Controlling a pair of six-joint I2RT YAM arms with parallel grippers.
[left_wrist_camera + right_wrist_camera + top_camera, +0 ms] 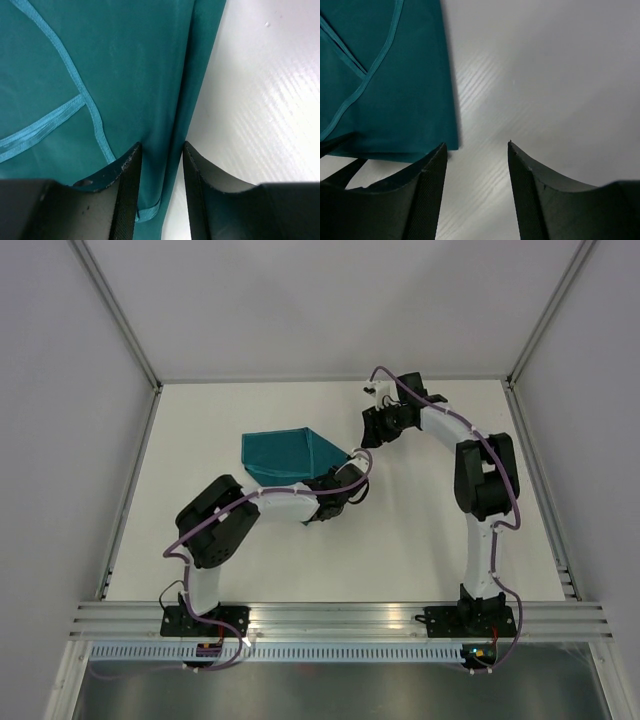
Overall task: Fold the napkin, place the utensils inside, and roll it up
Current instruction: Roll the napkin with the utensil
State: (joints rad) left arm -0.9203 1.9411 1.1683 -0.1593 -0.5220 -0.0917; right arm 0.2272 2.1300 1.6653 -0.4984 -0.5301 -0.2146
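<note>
The left hand point(161, 147) stands parted astride the right edge of the napkin point(285, 455), gripping nothing. Lifting off carelessly may snag that edge and drag the fold open. The napkin lies folded mid-tabletop point(420, 530). Just right of it, the right hand point(476, 147) hovers wide and empty, and a dip could nudge the napkin's corner. No cutlery shows.

Your napkin point(285, 455) folded on the desk point(420, 540), left of centre, your left pincer point(160, 147) straddling its right edge, cloth between the parted jaws, your right pincer point(476, 145) just right of that edge, farther back, over the desk.
</note>
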